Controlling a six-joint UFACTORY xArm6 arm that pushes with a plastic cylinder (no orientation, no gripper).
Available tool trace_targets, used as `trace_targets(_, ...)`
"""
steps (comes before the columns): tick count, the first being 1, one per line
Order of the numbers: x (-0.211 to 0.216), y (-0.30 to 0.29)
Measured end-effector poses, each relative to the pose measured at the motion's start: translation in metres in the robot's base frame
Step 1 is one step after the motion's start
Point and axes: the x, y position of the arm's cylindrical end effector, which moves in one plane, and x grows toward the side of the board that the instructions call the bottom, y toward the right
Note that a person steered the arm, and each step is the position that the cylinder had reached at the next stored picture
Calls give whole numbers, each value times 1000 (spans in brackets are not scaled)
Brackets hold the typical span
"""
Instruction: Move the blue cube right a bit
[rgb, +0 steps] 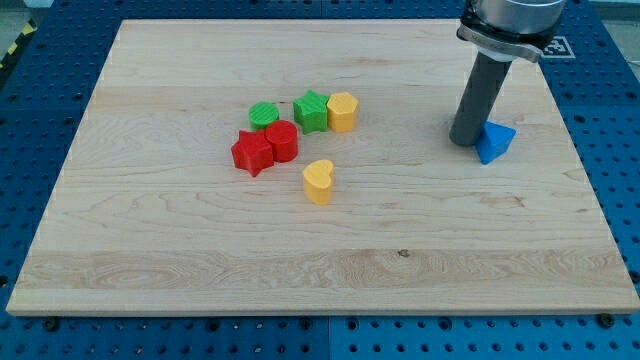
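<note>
Board (330, 250): showing as pale wood, visible grain, smooth matt finish | Blue block (495, 141), red blocks (265, 147), green blocks (300, 112), yellow blocks (330, 145): appearing as matt plastic with faint ribbed surfaces | Rod above my tip (464, 141): looking dark, matt, smooth | Surround (40, 130): reading as blue perforated metal, slightly glossy

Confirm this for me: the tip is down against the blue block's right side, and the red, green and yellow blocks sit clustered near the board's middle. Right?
Not quite. The camera view shows my tip against the left side of the blue block, not its right. The rest holds: the red blocks, green blocks and yellow blocks sit clustered near the middle of the board.
</note>
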Motion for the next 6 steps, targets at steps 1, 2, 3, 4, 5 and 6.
trace_targets(1,-11,-32)
trace_targets(2,-35,-46)
trace_targets(3,-39,-46)
trace_targets(4,-39,-41)
trace_targets(5,-39,-24)
trace_targets(6,-39,-4)
